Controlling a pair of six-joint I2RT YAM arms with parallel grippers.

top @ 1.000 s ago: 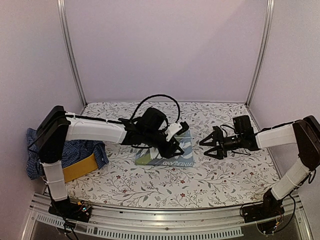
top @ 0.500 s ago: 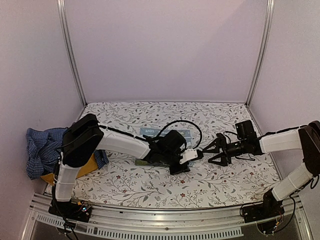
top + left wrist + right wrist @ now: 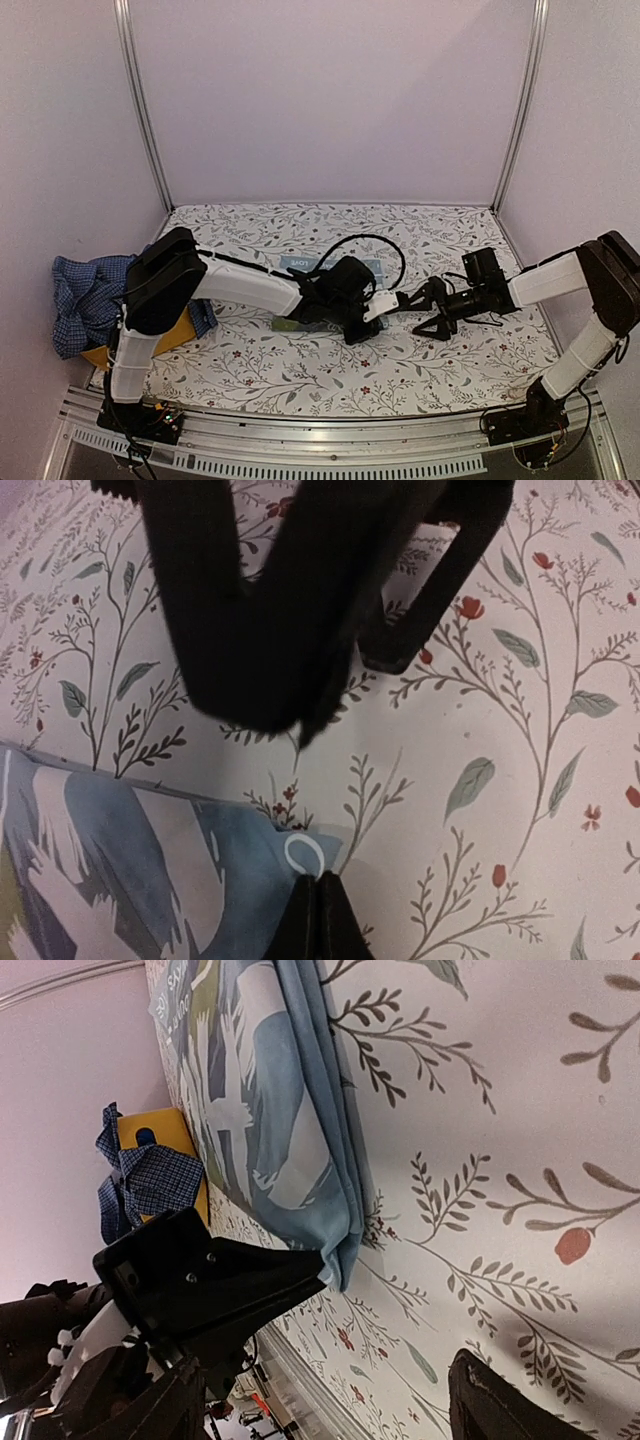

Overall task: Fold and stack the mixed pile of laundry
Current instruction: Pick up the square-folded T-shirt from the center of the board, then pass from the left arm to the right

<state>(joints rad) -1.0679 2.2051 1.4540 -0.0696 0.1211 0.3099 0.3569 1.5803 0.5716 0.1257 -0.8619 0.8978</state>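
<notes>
From the overhead camera I see the left tool [image 3: 366, 322] reached out to the middle of the table [image 3: 300, 385]. Its fingers are pressed together on a corner of the light blue T-shirt [image 3: 300, 265]. The left wrist camera shows this up close: the two black fingertips meet with no gap, right on the shirt's corner edge, beside a small white ring in the print. The T-shirt lies folded flat on the floral cover [image 3: 450, 240] with its white print facing up, and the left arm hides part of it from above.

The right tool [image 3: 420, 308] sits low over the cover just to the right of the left one. Its fingers are spread wide with nothing between them. I cannot tell whether the two tools touch.

At the table's left edge, a navy-and-white checked shirt [image 3: 85, 295] is heaped over a yellow basket [image 3: 165, 338], well apart from the T-shirt.
</notes>
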